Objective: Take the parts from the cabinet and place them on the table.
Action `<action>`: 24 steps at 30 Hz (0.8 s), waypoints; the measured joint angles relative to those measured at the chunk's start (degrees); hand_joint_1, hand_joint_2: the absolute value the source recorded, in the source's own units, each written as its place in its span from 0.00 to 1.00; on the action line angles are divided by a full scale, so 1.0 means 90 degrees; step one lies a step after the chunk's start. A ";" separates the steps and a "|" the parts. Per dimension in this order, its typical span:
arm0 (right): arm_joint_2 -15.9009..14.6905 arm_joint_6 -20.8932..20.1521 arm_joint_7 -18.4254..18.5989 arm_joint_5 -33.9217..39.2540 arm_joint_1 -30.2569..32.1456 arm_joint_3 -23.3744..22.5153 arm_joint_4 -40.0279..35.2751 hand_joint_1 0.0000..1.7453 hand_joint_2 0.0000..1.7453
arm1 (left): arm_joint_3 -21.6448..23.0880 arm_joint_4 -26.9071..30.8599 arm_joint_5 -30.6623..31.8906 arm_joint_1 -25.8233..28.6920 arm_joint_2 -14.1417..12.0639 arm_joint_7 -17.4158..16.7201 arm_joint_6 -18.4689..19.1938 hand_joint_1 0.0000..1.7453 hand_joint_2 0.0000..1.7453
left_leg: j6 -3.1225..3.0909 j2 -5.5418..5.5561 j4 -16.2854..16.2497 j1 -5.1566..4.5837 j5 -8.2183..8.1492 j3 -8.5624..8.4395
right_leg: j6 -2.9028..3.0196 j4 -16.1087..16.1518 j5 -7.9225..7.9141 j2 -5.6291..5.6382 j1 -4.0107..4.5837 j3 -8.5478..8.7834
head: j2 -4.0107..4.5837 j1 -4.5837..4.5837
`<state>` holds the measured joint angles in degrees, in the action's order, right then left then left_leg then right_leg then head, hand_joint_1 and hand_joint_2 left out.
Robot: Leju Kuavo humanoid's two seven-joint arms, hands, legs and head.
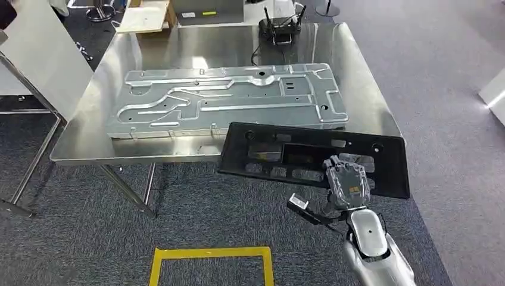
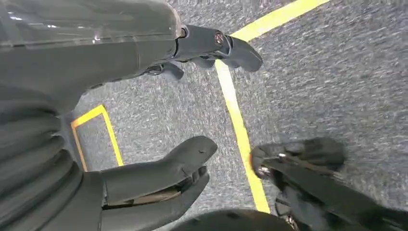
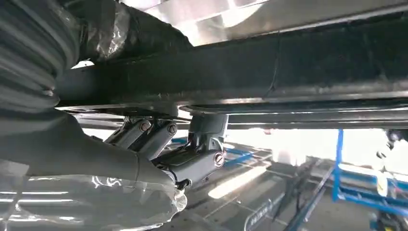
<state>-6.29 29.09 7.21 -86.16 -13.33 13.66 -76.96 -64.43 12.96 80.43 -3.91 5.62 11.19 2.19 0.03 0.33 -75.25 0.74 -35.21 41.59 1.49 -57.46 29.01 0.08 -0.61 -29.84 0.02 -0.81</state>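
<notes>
Over the worktop [image 1: 83, 143] near edge, right hand [image 1: 347, 185] gripping black panel [image 1: 309, 156], stamped metal plate [image 1: 226, 101] beyond, left hand [image 2: 159, 178] hanging open above floor.

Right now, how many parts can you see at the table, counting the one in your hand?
2. The stamped metal panel lies flat on the steel table. The black plastic panel is gripped by the right hand over the table's near edge. More may be out of sight.

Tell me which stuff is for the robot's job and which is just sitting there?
For the job:
black panel, held by the right hand
silver plate, already on the table

Just sitting there:
router at the table's far edge
cardboard behind the table
yellow floor tape
</notes>
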 joint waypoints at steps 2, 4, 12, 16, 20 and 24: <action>-0.0068 -0.0020 -0.0015 -0.0022 -0.0166 0.0000 0.0237 1.00 1.00 | 0.0010 0.0000 0.0017 0.0023 -0.0032 -0.0027 0.0000 0.00 1.00 | -0.0007 -0.0005 0.0756 0.0004 0.0401 -0.0099 | -0.0045 0.0000 0.0170 0.0002 -0.0016 0.0231 | 0.0000 -0.0002; -0.0083 -0.0022 -0.0051 -0.0083 -0.0342 0.0002 0.0468 1.00 1.00 | 0.0029 -0.0005 0.0024 0.0064 -0.0046 -0.0063 0.0012 0.00 1.00 | -0.0059 -0.0041 0.1715 0.0000 0.1600 -0.0198 | -0.0108 -0.0011 0.0356 0.0005 -0.0007 0.0384 | 0.0000 -0.0007; 0.0010 -0.0051 -0.0087 -0.0112 -0.0846 0.0270 0.0861 1.00 1.00 | 0.0124 -0.0012 0.0073 -0.0029 -0.0053 -0.0083 0.0046 0.00 1.00 | -0.0365 0.0009 0.1826 -0.0038 0.1053 -0.0829 | -0.0371 -0.1832 0.0150 0.0005 -0.0032 -0.0570 | 0.0000 -0.0002; 0.0039 -0.0041 -0.0114 -0.0085 -0.0913 0.0449 0.0977 1.00 1.00 | 0.0138 -0.0012 0.0088 -0.0005 -0.0056 -0.0129 0.0044 0.00 1.00 | -0.0356 0.0097 0.1827 -0.0043 0.0637 -0.1345 | -0.0386 -0.1819 0.1281 0.0003 -0.0022 -0.1318 | 0.0000 -0.0002; 0.0068 -0.0017 -0.0262 -0.0025 -0.1047 0.0670 0.1006 1.00 1.00 | 0.0151 -0.0066 0.0109 -0.0005 -0.0027 -0.0163 0.0058 0.00 1.00 | -0.0294 0.0118 0.1806 -0.0067 0.0177 -0.1874 | -0.0143 -0.0371 -0.1090 0.0027 0.0118 -0.1400 | 0.0000 0.0010; 0.0243 -0.0102 -0.0347 0.0173 -0.1377 0.0913 0.0894 1.00 1.00 | 0.0158 -0.0066 0.0129 -0.0063 -0.0041 -0.0172 0.0056 0.00 1.00 | -0.0091 0.0116 0.1614 -0.0077 0.0402 -0.1937 | 0.0005 -0.0243 -0.0804 0.0053 0.0089 -0.1024 | 0.0000 0.0000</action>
<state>-4.11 28.17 4.09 -84.61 -25.73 21.88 -68.92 -63.01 12.37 81.59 -4.47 5.25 9.64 2.69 -0.79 1.37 -60.73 0.05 -31.58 24.16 1.53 -59.65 21.77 0.56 0.19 -39.05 0.02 -0.81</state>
